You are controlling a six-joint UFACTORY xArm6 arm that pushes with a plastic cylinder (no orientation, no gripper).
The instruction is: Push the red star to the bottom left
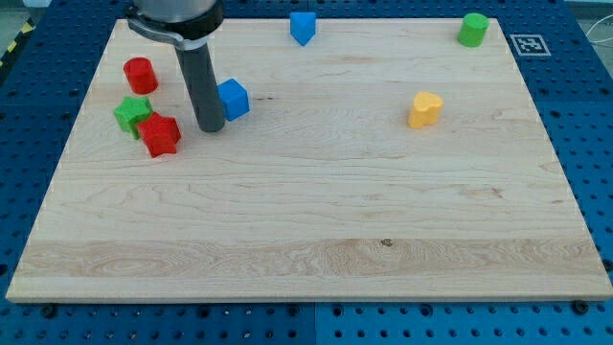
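Camera view: my tip (210,127), clawless, stands just right of red star (160,134), near board's (316,240) left edge.

Seven blocks counted on board (306,240). Red: two, star (160,134) and cylinder (140,74). Green: two, star (131,112) and cylinder (472,29). Blue: two, cube (234,98) and far block (303,27). Yellow: one (424,110).

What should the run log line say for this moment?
tip: between red star and blue cube | red star: touching green star, upper left | goal: bottom left, not reached
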